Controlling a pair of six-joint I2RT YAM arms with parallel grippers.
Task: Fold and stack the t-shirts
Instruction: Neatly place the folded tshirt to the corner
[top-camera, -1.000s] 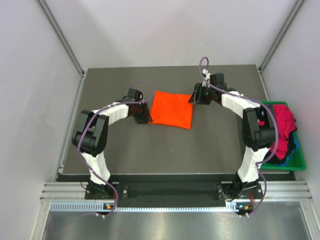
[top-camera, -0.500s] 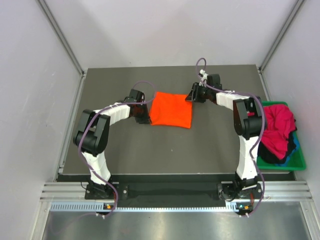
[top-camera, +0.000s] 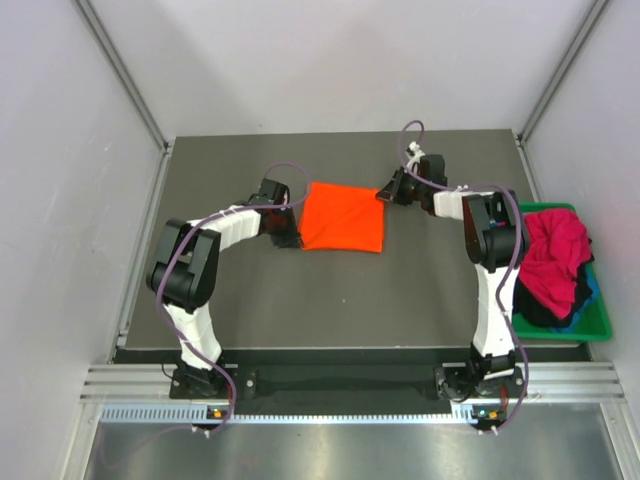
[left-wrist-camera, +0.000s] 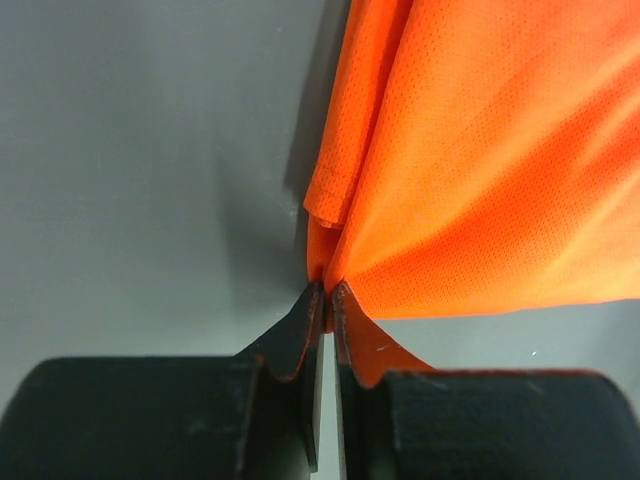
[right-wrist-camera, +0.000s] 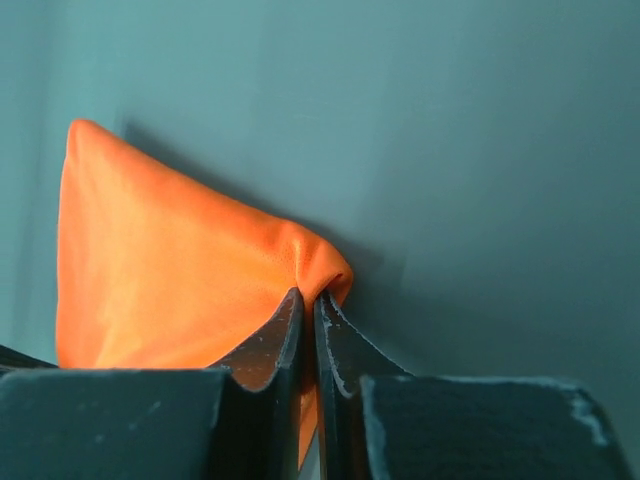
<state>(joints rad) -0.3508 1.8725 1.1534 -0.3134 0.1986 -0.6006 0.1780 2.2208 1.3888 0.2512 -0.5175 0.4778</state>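
A folded orange t-shirt (top-camera: 343, 218) lies in the middle of the dark table. My left gripper (top-camera: 294, 238) is shut on its near left corner; the left wrist view shows the orange cloth (left-wrist-camera: 480, 170) pinched between the fingertips (left-wrist-camera: 312, 300). My right gripper (top-camera: 384, 194) is shut on the far right corner, where the orange cloth (right-wrist-camera: 170, 270) bunches between the fingertips (right-wrist-camera: 335, 320). A magenta-red t-shirt (top-camera: 556, 262) is heaped in the green bin, with a strip of blue t-shirt (top-camera: 591, 290) showing under it.
The green plastic bin (top-camera: 597, 323) sits at the table's right edge, beside the right arm. Grey walls and metal frame posts enclose the table (top-camera: 340, 300) on the left, back and right.
Both grippers have closed on corners of the orange t-shirt. The right arm's elbow has swung back and its gripper has settled onto the far right corner.
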